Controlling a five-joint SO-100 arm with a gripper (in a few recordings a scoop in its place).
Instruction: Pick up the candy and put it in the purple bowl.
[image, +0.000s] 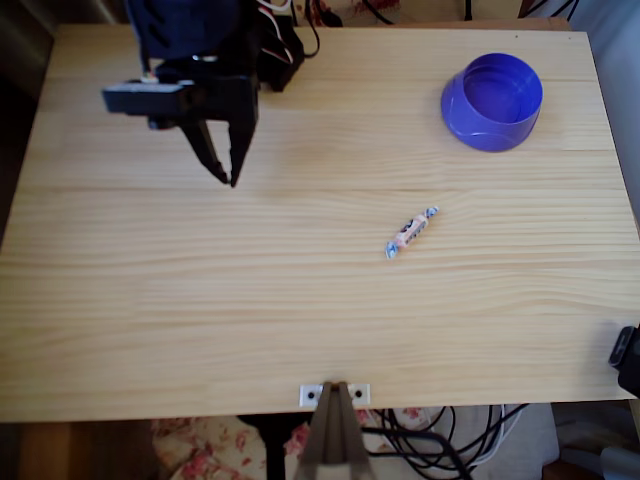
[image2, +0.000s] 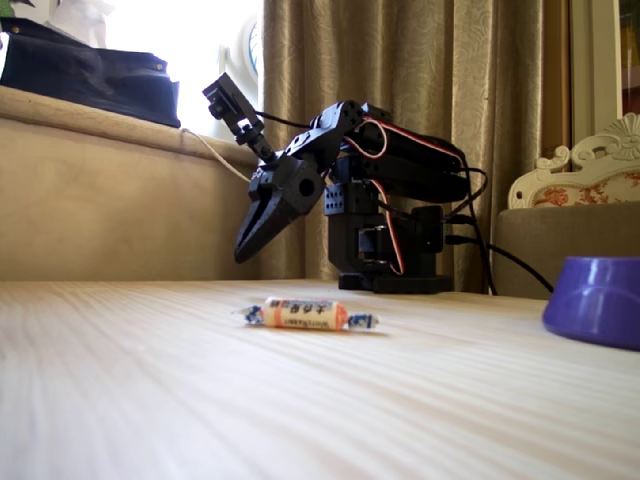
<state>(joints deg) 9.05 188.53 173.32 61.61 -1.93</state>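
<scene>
While the candy (image: 412, 232) lay bare on the pale wooden table (image: 300, 330), the black gripper (image: 226, 170) hung well apart from it, toward the upper left in the overhead view. Its two fingers (image: 240, 150) pointed down at the wood with their tips closed together and held nothing. Seen from the fixed view, the gripper (image2: 246, 250) hovered above the tabletop behind the candy (image2: 305, 314), not touching it. A purple bowl (image: 492, 102) stood upright near the table's upper right corner, apart from the sweet.
</scene>
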